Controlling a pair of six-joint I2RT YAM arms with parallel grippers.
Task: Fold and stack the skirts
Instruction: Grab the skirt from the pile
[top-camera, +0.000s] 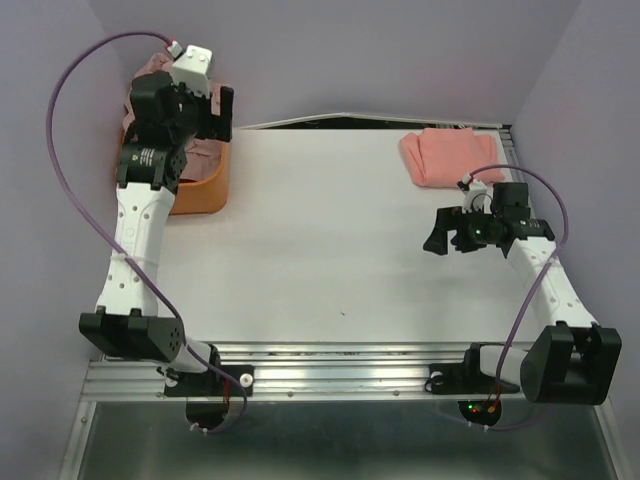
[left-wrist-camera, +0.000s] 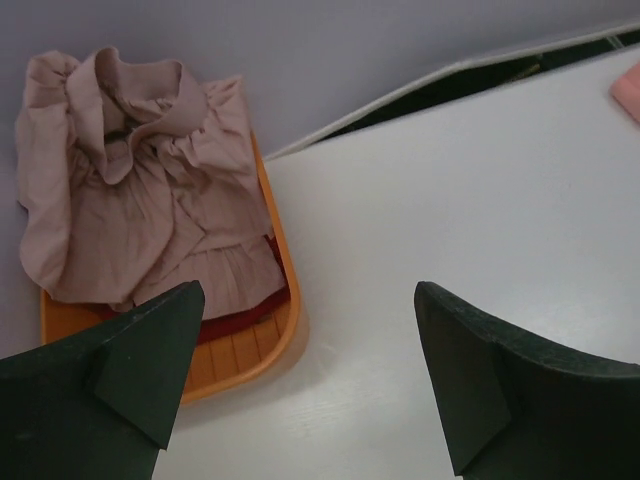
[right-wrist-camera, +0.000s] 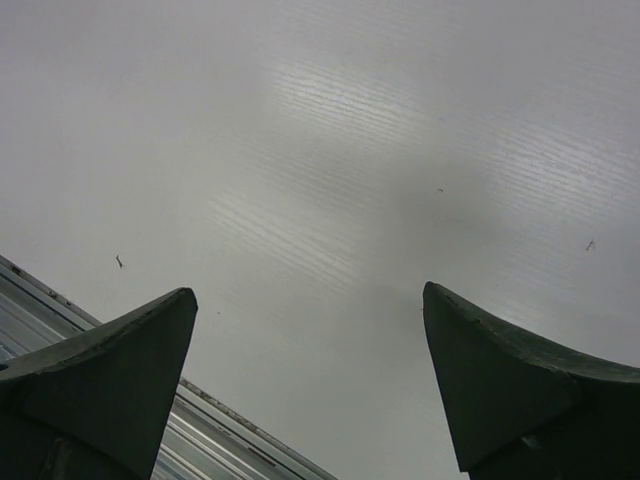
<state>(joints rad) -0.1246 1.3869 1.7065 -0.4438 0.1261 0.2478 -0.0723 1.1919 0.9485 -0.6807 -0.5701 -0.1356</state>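
Note:
The dusty mauve-pink skirt (left-wrist-camera: 140, 190) lies crumpled in the orange tub (left-wrist-camera: 285, 330) at the table's far left; the top view shows part of this mauve skirt (top-camera: 205, 150) past the arm. The salmon-pink skirt (top-camera: 445, 155) lies folded flat at the far right of the table, and its edge (left-wrist-camera: 630, 92) shows in the left wrist view. My left gripper (left-wrist-camera: 305, 290) is open and empty, hovering over the tub's right rim, beside the mauve skirt; the top view shows it (top-camera: 215, 113) there too. My right gripper (top-camera: 438, 229) is open and empty over bare table, just in front of the salmon skirt.
A dark red cloth (left-wrist-camera: 235, 320) peeks out under the mauve skirt in the tub. The white table (top-camera: 320, 230) is bounded by lilac walls at the back and sides. An aluminium rail (right-wrist-camera: 200, 420) runs along the near edge.

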